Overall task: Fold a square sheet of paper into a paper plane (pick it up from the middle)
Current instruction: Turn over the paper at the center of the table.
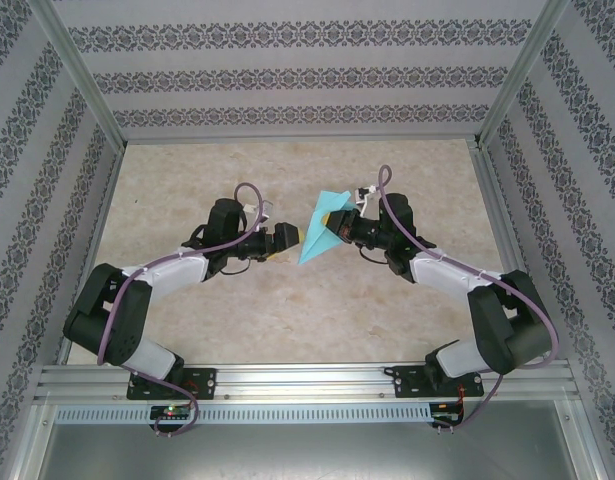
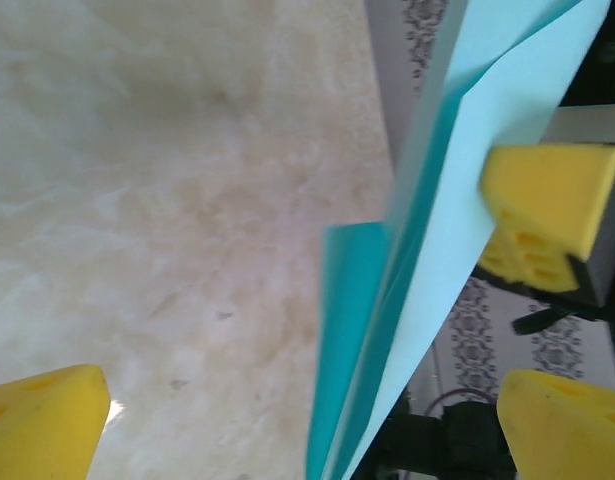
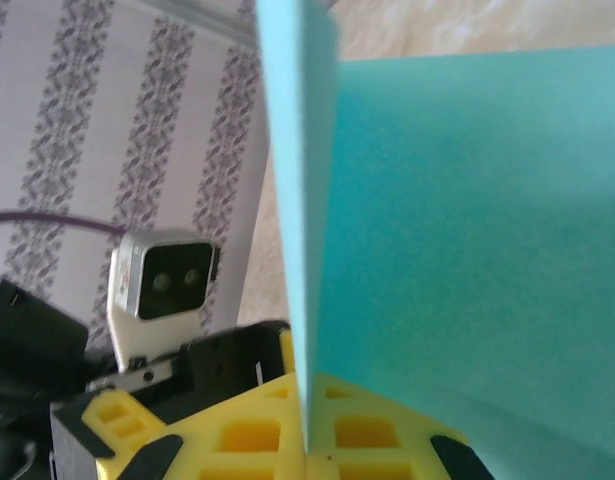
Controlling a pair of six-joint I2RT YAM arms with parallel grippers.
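Note:
The square sheet of paper, turquoise and folded into a pointed shape with a centre crease, is held up off the table between the two arms. My right gripper is shut on its crease; in the right wrist view the yellow fingers meet at the right gripper, with the paper rising from them. My left gripper is open just left of the paper. In the left wrist view the left gripper has its fingers spread wide and the folded paper edge-on between them, untouched.
The beige table lies below the paper. Patterned walls and a metal frame enclose the table on three sides. The left arm's wrist camera faces the right gripper at close range.

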